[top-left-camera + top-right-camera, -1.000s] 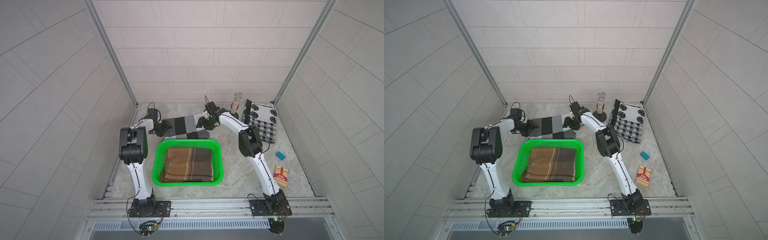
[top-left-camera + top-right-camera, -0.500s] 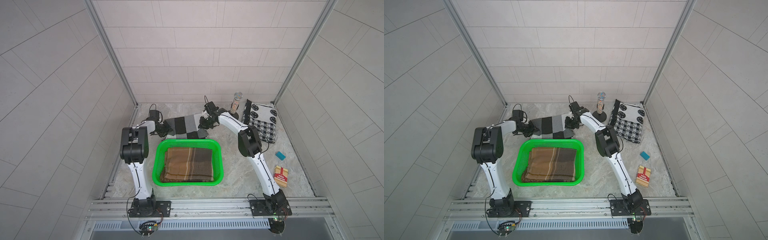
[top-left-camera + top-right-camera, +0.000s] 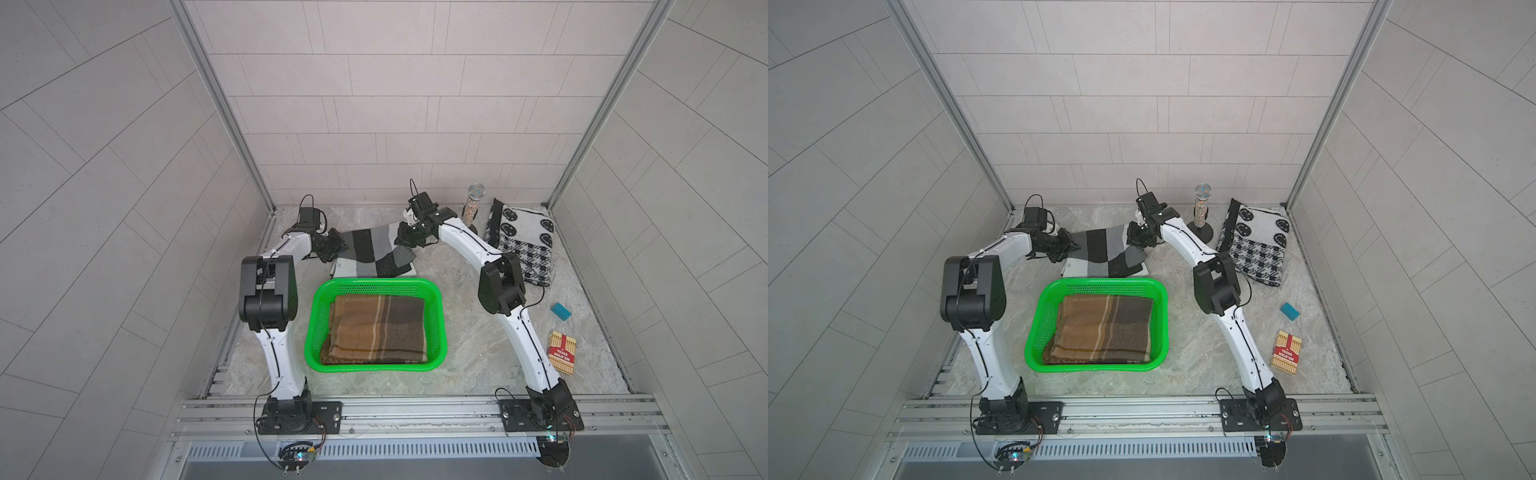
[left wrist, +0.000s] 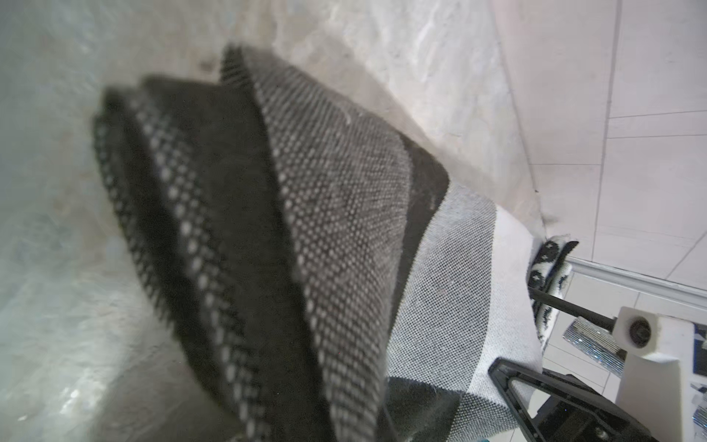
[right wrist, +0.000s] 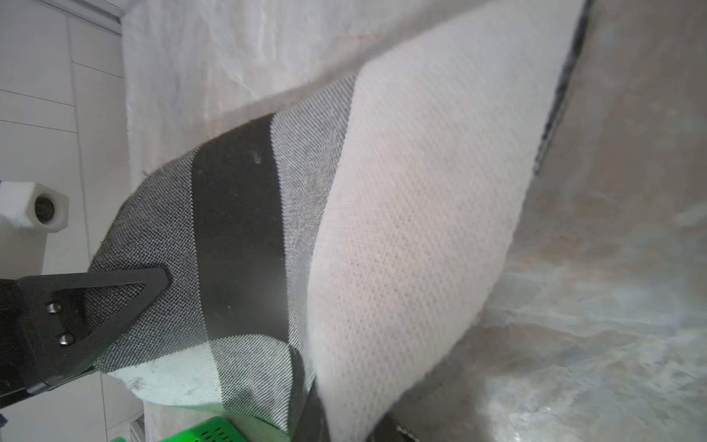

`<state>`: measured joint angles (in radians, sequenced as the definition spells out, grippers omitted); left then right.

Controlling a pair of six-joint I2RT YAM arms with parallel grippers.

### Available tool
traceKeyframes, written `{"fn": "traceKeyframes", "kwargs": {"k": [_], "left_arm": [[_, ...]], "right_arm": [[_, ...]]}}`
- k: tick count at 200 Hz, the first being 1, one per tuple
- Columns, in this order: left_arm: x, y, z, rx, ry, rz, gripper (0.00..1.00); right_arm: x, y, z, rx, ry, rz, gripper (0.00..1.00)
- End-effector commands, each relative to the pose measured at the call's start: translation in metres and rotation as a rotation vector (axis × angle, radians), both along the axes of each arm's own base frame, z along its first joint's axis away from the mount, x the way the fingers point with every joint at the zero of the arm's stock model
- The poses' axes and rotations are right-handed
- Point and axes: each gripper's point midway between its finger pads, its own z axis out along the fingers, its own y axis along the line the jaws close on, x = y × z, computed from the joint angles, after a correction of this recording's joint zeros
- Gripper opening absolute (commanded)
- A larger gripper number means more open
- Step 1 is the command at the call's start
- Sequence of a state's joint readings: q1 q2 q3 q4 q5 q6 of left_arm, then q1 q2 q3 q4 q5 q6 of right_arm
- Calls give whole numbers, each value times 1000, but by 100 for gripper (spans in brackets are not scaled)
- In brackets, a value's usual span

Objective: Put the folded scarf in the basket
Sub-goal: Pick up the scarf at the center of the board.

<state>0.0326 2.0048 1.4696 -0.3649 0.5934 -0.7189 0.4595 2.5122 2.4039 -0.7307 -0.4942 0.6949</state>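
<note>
Checked scarf (image 3: 376, 249) lengthwise, left to right

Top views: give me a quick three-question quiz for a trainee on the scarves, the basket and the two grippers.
1. What lies inside the green basket?
2. True or false: the striped scarf is already in the basket.
3. Of the left gripper and the right gripper, which grips the striped scarf? A left only; B right only; C both.
Key: 1, a folded brown plaid scarf. 2, false: it is outside, beyond the basket's far rim. 3, C.
</note>
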Motion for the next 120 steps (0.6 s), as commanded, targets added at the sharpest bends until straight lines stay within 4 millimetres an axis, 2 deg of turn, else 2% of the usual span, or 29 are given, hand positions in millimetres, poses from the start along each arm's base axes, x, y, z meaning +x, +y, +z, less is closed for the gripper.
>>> {"fn": "traceKeyframes", "kwargs": {"k": [1, 31, 69, 97, 120], "left_arm": [[7, -5, 58, -6, -107, -14, 0], [8, -6, 93, -14, -145, 16, 0], [-7, -5, 129, 26, -141, 16, 0], [-26, -5, 159, 28, -143, 12, 0], [-47, -9, 180, 15, -154, 1, 0]], "right_arm": [[-1, -1, 71, 40, -104, -19, 0], [-3, -5, 101, 54, -146, -32, 0], [-16, -18, 143, 51, -191, -59, 0], [-35, -28, 175, 45, -218, -65, 0], [-59, -33, 195, 32, -231, -54, 0]]}}
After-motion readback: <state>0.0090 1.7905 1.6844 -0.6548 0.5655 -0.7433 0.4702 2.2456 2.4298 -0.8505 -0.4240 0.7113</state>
